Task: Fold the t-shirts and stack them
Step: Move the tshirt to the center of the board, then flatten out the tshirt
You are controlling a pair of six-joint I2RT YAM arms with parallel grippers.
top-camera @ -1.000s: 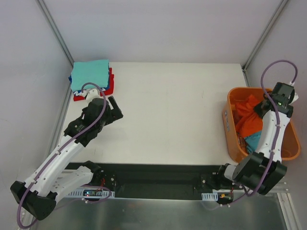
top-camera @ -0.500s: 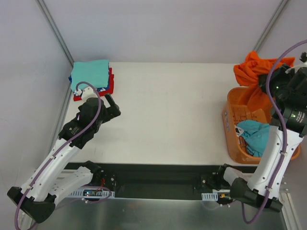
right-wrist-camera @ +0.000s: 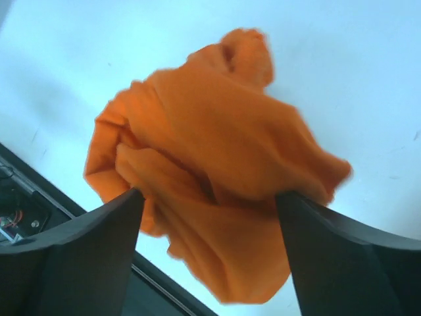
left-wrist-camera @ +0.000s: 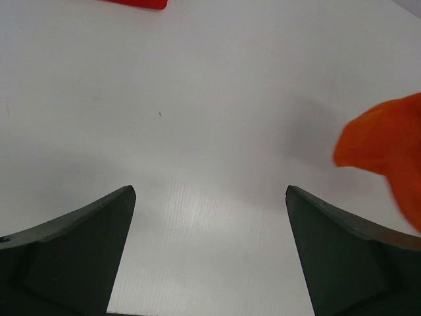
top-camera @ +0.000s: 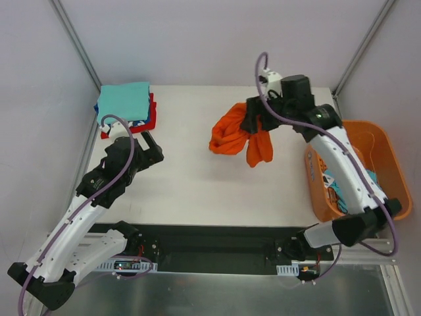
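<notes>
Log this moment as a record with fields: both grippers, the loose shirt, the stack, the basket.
left gripper: open, empty, above the white table
right gripper: fingers wide apart, cloth bunched between them; clamping unclear
bright orange cloth t-shirt: crumpled, unfolded, at the right gripper, mid-table
folded stack of cloth t-shirts: teal one on top, far left corner
rigid orange plastic basket: at the table's right edge

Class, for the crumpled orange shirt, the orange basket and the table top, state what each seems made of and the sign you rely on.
Orange shirt: soft matte cloth, likely a cotton knit; it bunches and hangs in loose folds.
Orange basket: rigid moulded plastic, it seems; it has straight walls with slots and a slight sheen.
Table top: smooth white board, perhaps laminate; it shows faint glare, but the exact material is unclear.
</notes>
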